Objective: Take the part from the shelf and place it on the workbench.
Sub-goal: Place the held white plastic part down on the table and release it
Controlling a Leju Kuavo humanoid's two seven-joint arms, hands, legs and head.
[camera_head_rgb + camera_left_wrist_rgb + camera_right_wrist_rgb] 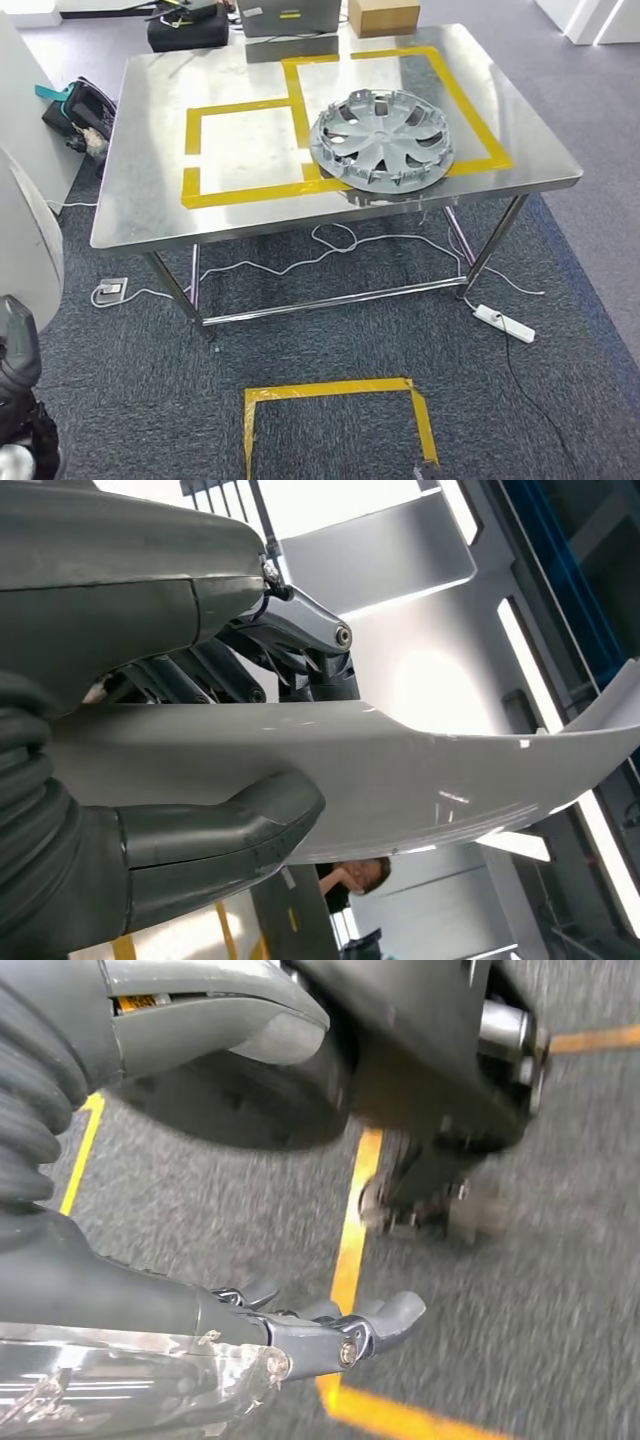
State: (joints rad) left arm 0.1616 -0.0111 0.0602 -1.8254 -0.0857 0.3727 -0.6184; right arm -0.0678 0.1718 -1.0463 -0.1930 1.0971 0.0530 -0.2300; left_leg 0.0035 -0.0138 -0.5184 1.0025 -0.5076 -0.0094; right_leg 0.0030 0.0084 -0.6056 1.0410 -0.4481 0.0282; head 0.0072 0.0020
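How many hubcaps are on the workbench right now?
1: a grey hubcap lies on the steel workbench, toward its right front, overlapping the yellow tape outline. Nothing looks hidden.

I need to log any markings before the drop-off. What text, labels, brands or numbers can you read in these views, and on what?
No text is readable in any view.
Grey case behind the table: a white sticker and a yellow-green strip, both too small to read.
Cardboard box: no print visible.
Wheel cover: no visible marking.
White panel in the left hand: plain, no lettering.
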